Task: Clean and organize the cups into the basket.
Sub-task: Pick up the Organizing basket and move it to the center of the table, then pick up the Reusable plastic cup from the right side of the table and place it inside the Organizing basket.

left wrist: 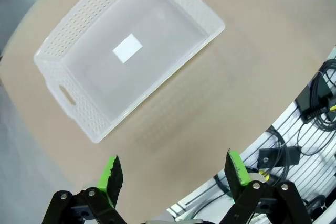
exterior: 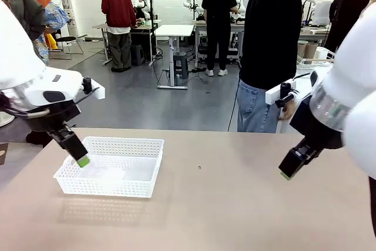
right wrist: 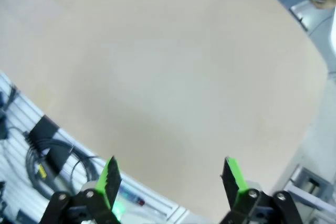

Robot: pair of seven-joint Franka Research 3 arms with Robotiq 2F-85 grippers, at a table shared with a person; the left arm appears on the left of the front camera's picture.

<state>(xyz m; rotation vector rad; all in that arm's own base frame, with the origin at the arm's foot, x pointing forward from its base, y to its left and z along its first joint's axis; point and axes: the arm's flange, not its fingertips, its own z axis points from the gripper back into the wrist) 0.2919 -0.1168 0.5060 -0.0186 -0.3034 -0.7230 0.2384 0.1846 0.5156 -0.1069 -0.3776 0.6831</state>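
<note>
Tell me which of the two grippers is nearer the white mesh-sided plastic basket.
The left gripper: it hangs open at the left end of the white mesh-sided plastic basket. The right gripper, also open, hangs over the tan table, well to the other side.

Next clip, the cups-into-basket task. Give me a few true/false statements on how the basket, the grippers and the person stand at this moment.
1. The basket sits on the table on the robot's left side. True.
2. The left gripper is shut on a cup. False: its jaws stand open with nothing between them.
3. Three cups lie in the basket. False: its floor bears just a white label.
4. The right gripper is open above bare table. True.
5. The person sits at the far side. False: the person stands there.
</note>
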